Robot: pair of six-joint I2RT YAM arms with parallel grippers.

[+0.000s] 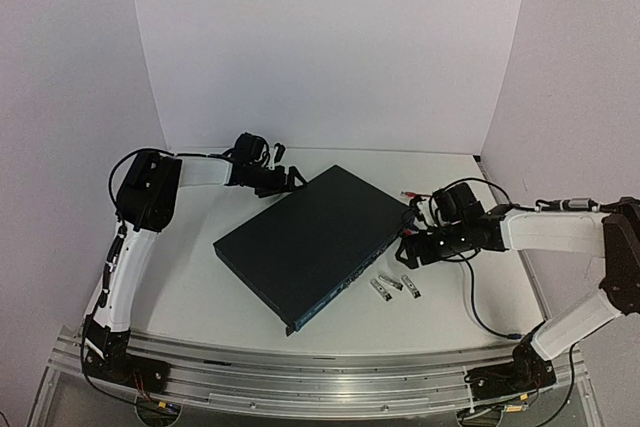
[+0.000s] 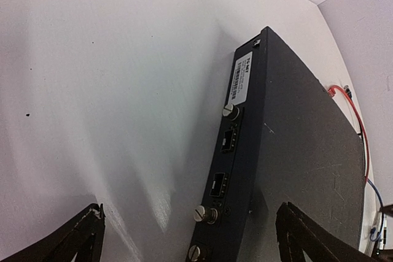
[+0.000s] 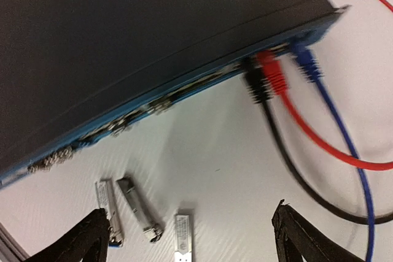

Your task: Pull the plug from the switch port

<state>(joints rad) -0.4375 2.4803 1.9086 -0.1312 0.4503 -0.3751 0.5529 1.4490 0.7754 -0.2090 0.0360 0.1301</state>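
The switch [image 1: 310,239] is a flat dark box lying at an angle mid-table. Its blue port face [image 3: 153,105] shows in the right wrist view. A black plug [image 3: 255,87], a red plug [image 3: 273,73] and a blue plug [image 3: 305,59] sit side by side in ports near its right end, and their cables trail away over the table. My right gripper [image 3: 190,243] is open and empty, a short way in front of that face, also seen from above [image 1: 408,249]. My left gripper [image 1: 290,179] is open at the switch's back edge, its jaws either side of the rear face [image 2: 224,170].
Three small silver modules [image 3: 138,216] lie loose on the table in front of the port face, also in the top view [image 1: 392,286]. A red cable [image 1: 412,194] runs behind the switch's right corner. White walls close in the back and sides.
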